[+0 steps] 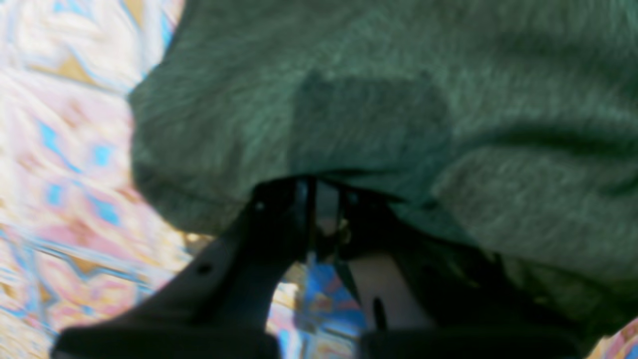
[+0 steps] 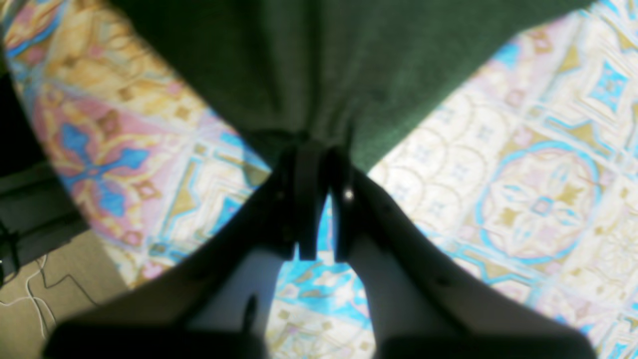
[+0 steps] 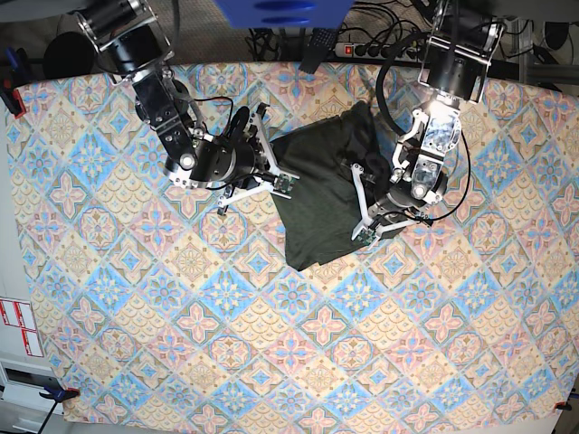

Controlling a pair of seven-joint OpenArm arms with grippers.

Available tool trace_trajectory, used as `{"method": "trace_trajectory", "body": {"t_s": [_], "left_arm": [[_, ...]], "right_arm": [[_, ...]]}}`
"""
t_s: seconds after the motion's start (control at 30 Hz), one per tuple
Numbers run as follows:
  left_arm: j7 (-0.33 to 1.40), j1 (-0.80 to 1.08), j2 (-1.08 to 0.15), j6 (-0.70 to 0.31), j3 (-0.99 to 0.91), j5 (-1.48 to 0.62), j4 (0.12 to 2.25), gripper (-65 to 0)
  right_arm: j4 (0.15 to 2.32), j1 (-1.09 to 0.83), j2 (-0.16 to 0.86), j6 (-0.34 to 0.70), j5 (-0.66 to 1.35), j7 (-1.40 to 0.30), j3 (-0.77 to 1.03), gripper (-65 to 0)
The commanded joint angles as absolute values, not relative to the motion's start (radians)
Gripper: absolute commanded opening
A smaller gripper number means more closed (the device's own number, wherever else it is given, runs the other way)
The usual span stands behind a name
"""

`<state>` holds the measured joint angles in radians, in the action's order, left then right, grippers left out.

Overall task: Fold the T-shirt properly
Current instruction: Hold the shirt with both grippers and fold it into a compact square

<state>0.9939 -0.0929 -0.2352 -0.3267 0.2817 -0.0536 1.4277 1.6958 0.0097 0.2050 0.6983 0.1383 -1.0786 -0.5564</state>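
Both arms are pinching the shirt (image 3: pixel 321 203) edges: left fingers (image 1: pixel 326 199) clamping a hem, right fingers (image 2: pixel 314 159) gripping a corner. Shirt is sitting bunched between them on the table (image 3: pixel 271 362) (views blurred). Risk: thin bites slipping under tension, dropping the fold crooked.

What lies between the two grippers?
Only the T-shirt, bunched between left gripper and right gripper, both shut on its edges; base view shows it.

Both wrist views are blurred. The T-shirt (image 1: pixel 398 124) runs off the left wrist frame's top and right edges, hiding the fingers' (image 1: pixel 279 209) tips.
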Motion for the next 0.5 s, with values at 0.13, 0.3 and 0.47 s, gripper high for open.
{"method": "trace_trajectory", "body": {"t_s": [0.13,0.3,0.47], "left_arm": [[0.975,-0.154,-0.239,-0.323,0.271,0.033,1.446,-65.0],[0.975,-0.151,-0.260,-0.323,0.265,0.087,1.454,-65.0],[0.977,-0.077,-0.269,-0.323,0.088,0.087,1.564,-65.0]], "right_arm": [[1.751,0.028,0.205,0.698,0.143,-1.067,-0.550,-61.6],[1.765,0.013,0.205,0.698,0.143,-1.067,-0.550,-61.6],[1.824,-0.025,0.205,0.698,0.145,-1.067,-0.550,-61.6]]}}
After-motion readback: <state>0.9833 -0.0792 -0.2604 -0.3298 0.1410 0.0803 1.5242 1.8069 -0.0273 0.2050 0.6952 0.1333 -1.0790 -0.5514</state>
